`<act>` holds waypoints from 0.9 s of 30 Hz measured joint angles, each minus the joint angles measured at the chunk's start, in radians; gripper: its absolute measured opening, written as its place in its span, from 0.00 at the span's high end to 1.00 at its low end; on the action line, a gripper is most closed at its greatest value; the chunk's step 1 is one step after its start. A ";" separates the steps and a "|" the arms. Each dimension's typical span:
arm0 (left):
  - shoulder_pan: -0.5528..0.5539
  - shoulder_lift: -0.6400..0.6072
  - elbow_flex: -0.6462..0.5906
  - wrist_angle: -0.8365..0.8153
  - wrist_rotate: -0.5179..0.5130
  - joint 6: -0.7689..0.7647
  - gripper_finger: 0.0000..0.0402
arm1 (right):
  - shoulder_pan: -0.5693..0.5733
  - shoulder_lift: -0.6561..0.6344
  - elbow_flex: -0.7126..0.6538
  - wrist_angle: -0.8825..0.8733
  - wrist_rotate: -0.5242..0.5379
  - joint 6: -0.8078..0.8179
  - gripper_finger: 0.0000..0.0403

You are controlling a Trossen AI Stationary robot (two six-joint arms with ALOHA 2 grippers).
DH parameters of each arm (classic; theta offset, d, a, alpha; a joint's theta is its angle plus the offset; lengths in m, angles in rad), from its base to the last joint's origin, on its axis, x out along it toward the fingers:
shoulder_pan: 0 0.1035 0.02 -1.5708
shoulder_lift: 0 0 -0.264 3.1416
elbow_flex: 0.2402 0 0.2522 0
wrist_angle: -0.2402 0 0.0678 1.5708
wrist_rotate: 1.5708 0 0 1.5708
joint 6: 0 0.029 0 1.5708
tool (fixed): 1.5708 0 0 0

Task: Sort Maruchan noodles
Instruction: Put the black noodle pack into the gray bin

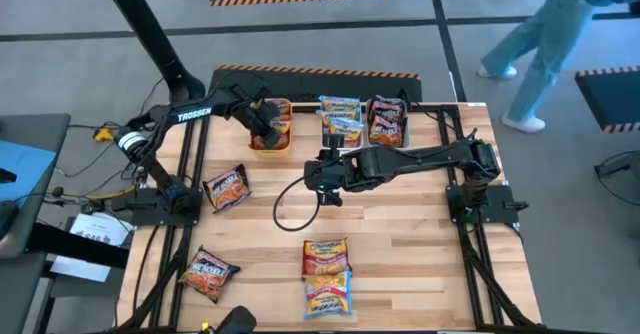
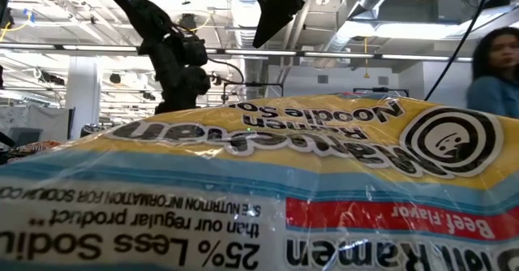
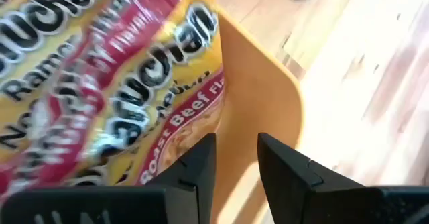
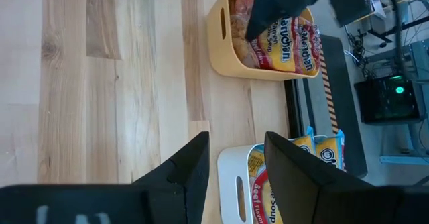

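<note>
Wooden surface (image 1: 400, 234) on a grey floor (image 1: 80, 14); a person (image 1: 545, 34) walked beyond. Noodle packets (image 1: 326, 258) lay scattered and in three bins (image 1: 271, 139). Left end effector (image 3: 236, 158) hung narrowly parted at the orange bin; right end effector (image 4: 234, 158) hovered open, empty.

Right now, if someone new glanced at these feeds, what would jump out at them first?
Probably the row of three bins at the table's far edge, with the left gripper down in the orange bin among its maroon-red packets. Next, the right gripper hovering open mid-table, empty. Then the loose packets: two stacked packets at the near edge, one filling the low view.
</note>
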 joint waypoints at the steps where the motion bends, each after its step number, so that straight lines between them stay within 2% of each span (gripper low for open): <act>1: 0.000 0.000 0.019 -0.025 -0.001 0.000 0.76 | 0.000 0.000 0.000 0.000 -0.008 0.000 0.59; 13: -0.001 -0.044 0.233 -0.369 0.007 0.082 0.76 | 0.003 0.000 0.000 -0.027 -0.009 0.026 0.59; 19: -0.006 -0.135 0.237 -0.451 0.013 0.072 0.76 | 0.003 0.000 0.000 -0.148 -0.009 0.093 0.59; 23: -0.031 -0.212 0.237 -0.530 0.032 0.038 0.76 | -0.006 0.000 0.000 -0.266 -0.009 0.184 0.59; 27: -0.079 -0.320 0.204 -0.543 0.033 0.018 0.76 | -0.022 0.000 0.000 -0.407 -0.008 0.293 0.59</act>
